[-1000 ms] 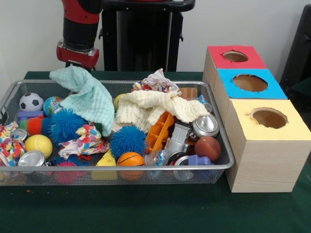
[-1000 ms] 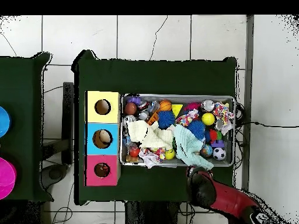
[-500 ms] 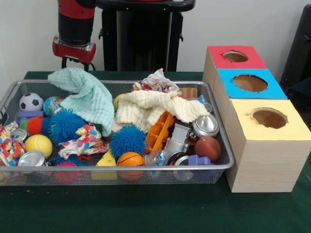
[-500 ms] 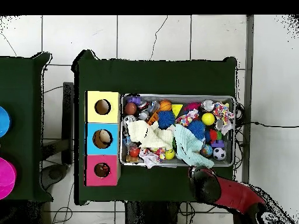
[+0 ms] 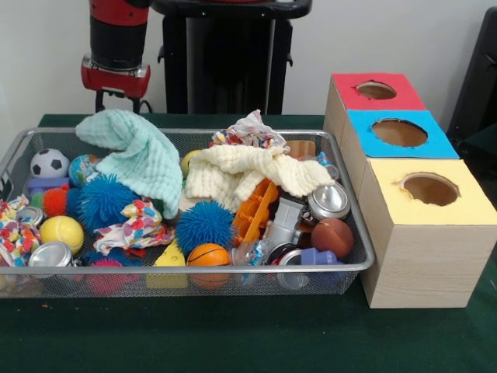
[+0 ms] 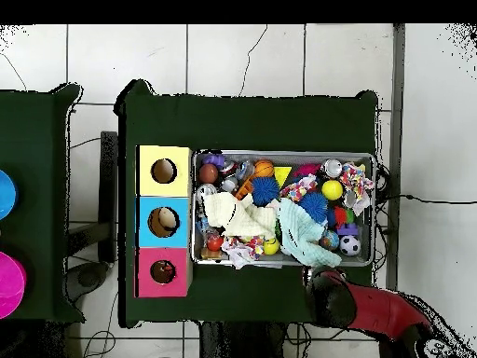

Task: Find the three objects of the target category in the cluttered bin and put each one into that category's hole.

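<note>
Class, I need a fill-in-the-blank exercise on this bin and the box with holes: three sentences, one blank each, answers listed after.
1. The middle hole of the box sits in a ____ panel.
2. The soccer ball is black and ____.
3. The mint cloth lies beside a ____ cloth of the same knit.

Missing words: blue; white; cream

A green-covered table (image 5: 233, 342) bears a mesh bin (image 5: 233, 276) beside a three-holed box (image 5: 423, 256).

Wire bin (image 5: 353, 233) left of three-hole box (image 5: 419, 233), cloths (image 5: 144, 155) atop toys
</note>
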`<control>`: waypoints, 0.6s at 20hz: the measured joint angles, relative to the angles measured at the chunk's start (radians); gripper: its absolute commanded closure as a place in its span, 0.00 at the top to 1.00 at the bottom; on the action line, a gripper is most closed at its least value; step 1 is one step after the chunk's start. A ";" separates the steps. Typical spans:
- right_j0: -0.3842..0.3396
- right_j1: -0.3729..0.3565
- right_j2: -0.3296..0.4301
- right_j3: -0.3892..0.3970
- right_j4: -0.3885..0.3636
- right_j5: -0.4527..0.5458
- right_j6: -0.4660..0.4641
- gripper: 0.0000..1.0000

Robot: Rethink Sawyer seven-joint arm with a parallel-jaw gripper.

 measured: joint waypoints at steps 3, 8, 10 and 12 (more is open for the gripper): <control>-0.012 -0.009 0.017 0.001 -0.025 0.010 0.000 1.00; -0.038 -0.041 0.055 0.008 -0.060 0.037 0.000 1.00; -0.052 -0.067 0.081 0.004 -0.058 0.037 0.000 1.00; -0.064 -0.095 0.106 -0.004 -0.054 0.037 0.000 1.00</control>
